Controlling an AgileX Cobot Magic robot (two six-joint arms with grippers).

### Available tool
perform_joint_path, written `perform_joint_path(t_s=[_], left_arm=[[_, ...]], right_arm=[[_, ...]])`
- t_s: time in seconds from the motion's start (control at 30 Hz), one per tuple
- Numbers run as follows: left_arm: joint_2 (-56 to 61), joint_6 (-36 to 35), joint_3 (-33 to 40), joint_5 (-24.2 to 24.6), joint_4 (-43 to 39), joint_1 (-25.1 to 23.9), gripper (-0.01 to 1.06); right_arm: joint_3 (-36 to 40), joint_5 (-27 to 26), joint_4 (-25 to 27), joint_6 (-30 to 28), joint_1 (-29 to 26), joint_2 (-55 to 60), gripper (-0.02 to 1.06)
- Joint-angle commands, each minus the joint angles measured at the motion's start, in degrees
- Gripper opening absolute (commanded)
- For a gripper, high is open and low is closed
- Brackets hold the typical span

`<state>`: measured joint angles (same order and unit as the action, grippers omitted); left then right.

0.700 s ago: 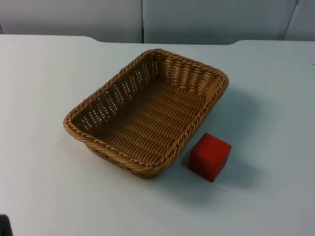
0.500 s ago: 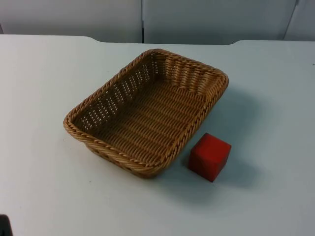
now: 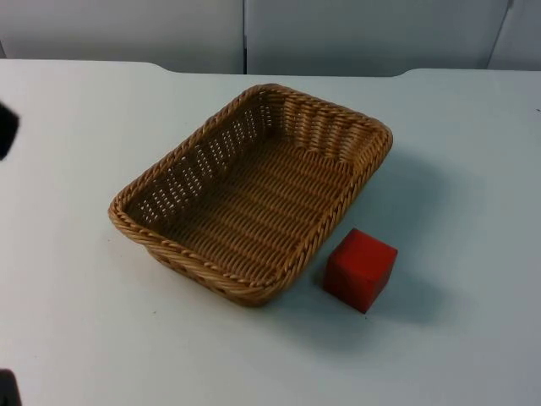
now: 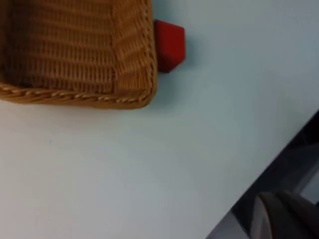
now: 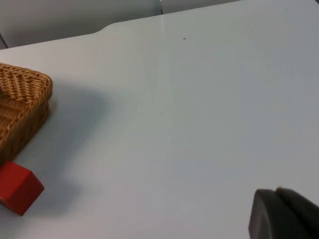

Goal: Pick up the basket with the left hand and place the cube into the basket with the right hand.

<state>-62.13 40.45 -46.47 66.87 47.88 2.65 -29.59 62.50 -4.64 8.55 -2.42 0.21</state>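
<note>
Top view: a dark blur, likely the left gripper (image 3: 5, 131), now shows at the table's left edge, well apart from the basket (image 3: 251, 193); it wasn't there half a second ago. Basket and red cube (image 3: 359, 269) haven't moved: basket flat on the white table (image 3: 473, 169), empty, cube just beside its near-right side, apparently not touching. Reads as the left arm starting its approach; pickup not begun. Can't tell how the left pincer stands.

Left wrist view: basket (image 4: 75, 55) corner and rim, cube (image 4: 169, 44) just past its side wall, bare table (image 4: 149, 164) between camera and basket. A dark fingertip (image 4: 279, 216) shows; finger spacing can't be told.

Right wrist view: basket (image 5: 22, 107) corner and cube (image 5: 17, 188) well apart from the black fingertip (image 5: 281, 214). Right arm appears to wait; pincer opening can't be told. Cube still to be grasped, nothing lifted yet.
</note>
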Motion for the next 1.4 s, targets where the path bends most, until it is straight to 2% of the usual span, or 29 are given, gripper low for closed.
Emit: perform_joint_path(t_s=[0.0, 0.03, 0.1, 0.17, 0.2, 0.27, 0.37, 0.4, 0.43, 0.47, 0.53, 0.7, 0.93, 1.37], left_arm=[[-13.63, 4.16, -8.50, 2.36, 3.72, 2.10, 0.04], [-13.63, 4.16, -8.50, 2.36, 3.72, 2.10, 0.04], [-21.55, 4.16, -14.78, 1.01, 3.29, 5.01, 0.11], [-27.74, 4.05, -20.96, -1.96, -1.57, 9.33, 0.20], [-27.74, 4.05, -20.96, -1.96, -1.57, 9.33, 0.20], [-33.71, 2.42, -27.17, -7.42, -12.07, 13.70, 0.32], [-41.79, -5.66, -36.17, -12.50, -34.91, 19.04, 0.49], [-41.79, -5.66, -36.17, -12.50, -34.91, 19.04, 0.49], [-45.48, -10.74, -39.44, -13.70, -43.50, 20.66, 0.53], [-48.08, -13.28, -41.54, -13.94, -48.54, 21.22, 0.55], [-52.79, -17.56, -44.61, -14.79, -54.19, 21.69, 0.56], [-58.73, -21.37, -47.78, -17.54, -53.44, 21.69, 0.56], [-62.67, -18.68, -48.24, -20.54, -46.22, 21.69, 0.56], [-66.64, -17.87, -48.24, -26.75, -48.61, 21.57, 0.56]], right_arm=[[0.31, -0.52, -0.47, 0.00, 0.27, -0.21, 0.02], [0.31, -0.52, -0.47, 0.00, 0.27, -0.21, 0.02], [0.31, -0.52, -0.47, 0.00, 0.27, -0.21, 0.02], [0.31, -0.52, -0.47, 0.00, 0.27, -0.21, 0.02], [0.31, -0.52, -0.47, 0.00, 0.27, -0.21, 0.02], [0.31, -0.52, -0.47, 0.00, 0.27, -0.21, 0.02], [0.31, -0.52, -0.47, 0.00, 0.27, -0.21, 0.02], [0.31, -0.52, -0.47, 0.00, 0.27, -0.21, 0.02], [0.31, -0.52, -0.47, 0.00, 0.27, -0.21, 0.02], [0.31, -0.52, -0.47, 0.00, 0.27, -0.21, 0.02], [0.31, -0.52, -0.47, 0.00, 0.27, -0.21, 0.02], [0.31, -0.52, -0.47, 0.00, 0.27, -0.21, 0.02], [0.31, -0.52, -0.47, 0.00, 0.27, -0.21, 0.02], [0.31, -0.52, -0.47, 0.00, 0.27, -0.21, 0.02]])
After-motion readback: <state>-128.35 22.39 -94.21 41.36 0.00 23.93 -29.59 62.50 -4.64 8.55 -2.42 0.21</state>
